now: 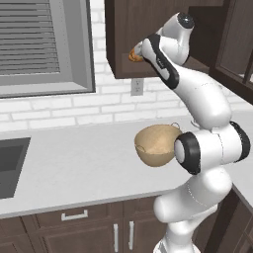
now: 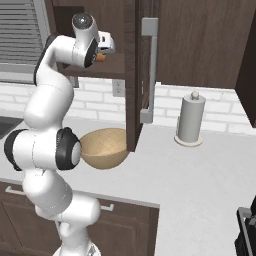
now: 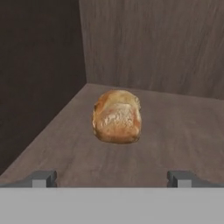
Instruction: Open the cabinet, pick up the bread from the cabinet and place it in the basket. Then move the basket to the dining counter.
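Bread (image 3: 117,116) sits mid-shelf, clear of cabinet (image 3: 153,43) walls, before wide-open fingers (image 3: 43,178).

bread (image 3: 117,117) on cabinet (image 2: 131,75) shelf, basket (image 1: 157,144) on worktop (image 1: 74,163) below

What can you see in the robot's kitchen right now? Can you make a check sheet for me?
Surface: white worktop with a sink at its left.
Job's things: cabinet door swung open; bread lying on the cabinet shelf, not yet picked up; basket on the worktop below, nothing seen in it.
Clutter: paper towel roll upright on the worktop.
Grippers: gripper inside the cabinet, jaws wide open, pointed at the bread, not touching it.
Cables: nothing seen.
Surroundings: white brick wall, window blinds, wall outlet, low drawers.
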{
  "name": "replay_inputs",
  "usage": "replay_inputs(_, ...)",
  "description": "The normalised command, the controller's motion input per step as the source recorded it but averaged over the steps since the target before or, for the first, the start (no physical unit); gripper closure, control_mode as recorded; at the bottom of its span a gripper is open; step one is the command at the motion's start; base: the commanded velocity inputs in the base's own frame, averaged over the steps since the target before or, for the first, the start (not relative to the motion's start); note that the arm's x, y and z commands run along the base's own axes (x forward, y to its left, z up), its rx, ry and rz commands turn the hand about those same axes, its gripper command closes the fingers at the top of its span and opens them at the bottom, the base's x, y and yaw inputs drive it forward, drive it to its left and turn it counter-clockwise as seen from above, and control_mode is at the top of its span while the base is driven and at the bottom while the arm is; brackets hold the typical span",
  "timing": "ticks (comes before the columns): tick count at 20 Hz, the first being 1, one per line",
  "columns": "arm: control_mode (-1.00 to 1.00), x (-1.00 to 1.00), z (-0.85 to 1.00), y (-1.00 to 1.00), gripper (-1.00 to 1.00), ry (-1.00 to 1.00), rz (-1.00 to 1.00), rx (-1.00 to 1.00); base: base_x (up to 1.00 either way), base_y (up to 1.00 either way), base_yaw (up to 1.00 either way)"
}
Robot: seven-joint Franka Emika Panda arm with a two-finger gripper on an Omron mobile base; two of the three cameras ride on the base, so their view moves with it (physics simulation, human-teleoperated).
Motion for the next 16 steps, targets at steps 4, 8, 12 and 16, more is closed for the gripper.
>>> replay_inputs(4, -1.0, 0.32, -0.19, 0.02, -1.0, 0.0, 0.04, 0.01, 0.0, 0.0, 0.0)
replay_inputs(8, -1.0, 0.32, -0.18, 0.01, -1.0, 0.0, 0.04, 0.02, 0.0, 0.0, 0.0)
replay_inputs(12, -1.0, 0.32, -0.05, 0.08, -1.0, 0.01, 0.08, 0.02, 0.0, 0.0, 0.0)
replay_inputs(16, -1.0, 0.31, -0.03, 0.04, -1.0, 0.02, 0.1, 0.01, 0.0, 0.0, 0.0)
